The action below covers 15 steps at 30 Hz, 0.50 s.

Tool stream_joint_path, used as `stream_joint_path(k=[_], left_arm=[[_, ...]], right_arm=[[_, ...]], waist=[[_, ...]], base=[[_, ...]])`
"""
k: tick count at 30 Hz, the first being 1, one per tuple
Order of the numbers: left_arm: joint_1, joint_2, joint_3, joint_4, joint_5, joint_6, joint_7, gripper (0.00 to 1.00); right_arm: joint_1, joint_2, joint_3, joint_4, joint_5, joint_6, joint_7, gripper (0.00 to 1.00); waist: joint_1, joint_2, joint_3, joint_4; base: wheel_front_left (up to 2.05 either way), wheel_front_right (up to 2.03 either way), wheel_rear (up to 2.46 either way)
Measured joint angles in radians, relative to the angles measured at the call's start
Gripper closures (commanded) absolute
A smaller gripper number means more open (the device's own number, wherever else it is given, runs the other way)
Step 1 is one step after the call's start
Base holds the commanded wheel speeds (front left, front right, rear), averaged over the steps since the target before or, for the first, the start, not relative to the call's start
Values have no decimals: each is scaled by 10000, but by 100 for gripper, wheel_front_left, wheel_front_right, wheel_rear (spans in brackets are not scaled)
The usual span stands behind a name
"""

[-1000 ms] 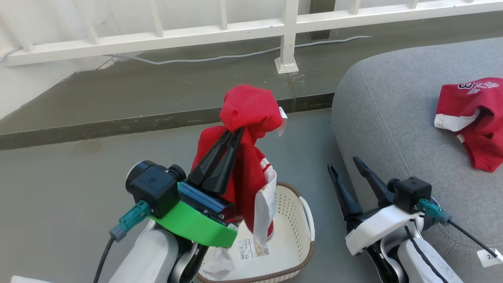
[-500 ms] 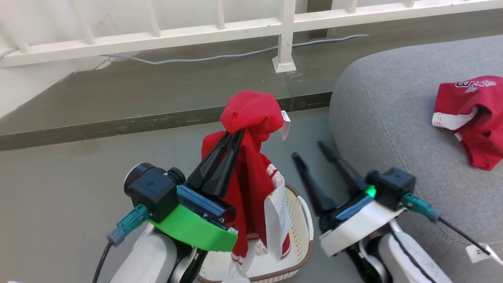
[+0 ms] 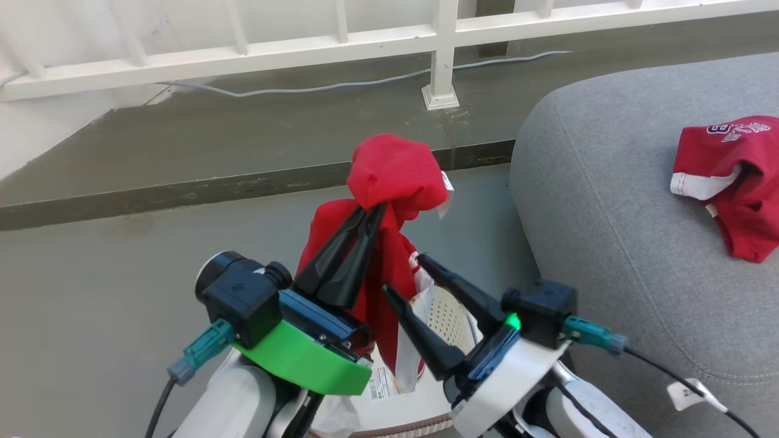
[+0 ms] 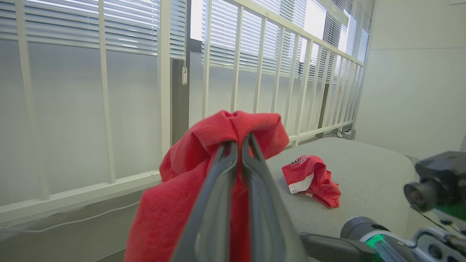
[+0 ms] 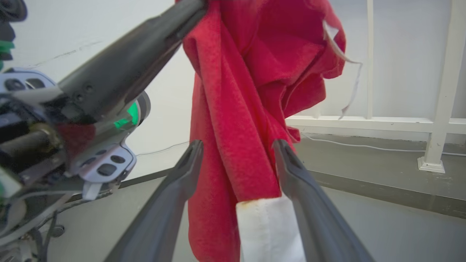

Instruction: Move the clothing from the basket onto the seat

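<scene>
My left gripper [image 3: 371, 210] is shut on a red garment [image 3: 395, 176] of the clothing, holding it up so it hangs above the basket [image 3: 449, 313], whose cream perforated wall shows behind it. My right gripper [image 3: 403, 274] is open, with its fingers on either side of the hanging cloth; the right wrist view shows the red garment [image 5: 240, 120] between the right gripper's [image 5: 237, 145] fingers. In the left wrist view the left gripper [image 4: 238, 140] pinches the red garment [image 4: 204, 145]. A second red and white garment [image 3: 730, 176] lies on the grey seat [image 3: 608, 201].
A white railing [image 3: 441, 55] with a grey cable [image 3: 341, 88] along its foot runs across the back. A dark floor strip [image 3: 182, 191] separates two floor levels. The seat stands to the right of the basket. A white tag [image 3: 688, 392] hangs by the right arm.
My right gripper has swung left from beside the seat to the hanging garment and now straddles it, still open. The left gripper keeps holding the garment up.
</scene>
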Motion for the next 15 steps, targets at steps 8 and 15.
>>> stream_joint_path(k=[8, 15], left_arm=[[0, -35, -272, -44, -2, -2, 81, 100], [0, -46, -403, -94, -4, -13, 104, 100]], right_arm=[[-500, -59, 244, 631, -270, 2, 180, 0], [-1019, -46, 508, 1223, -341, 4, 219, 100]], waist=[[0, 0, -15, 133], [0, 0, -1, 206]], base=[[0, 0, 0], [0, 0, 0]])
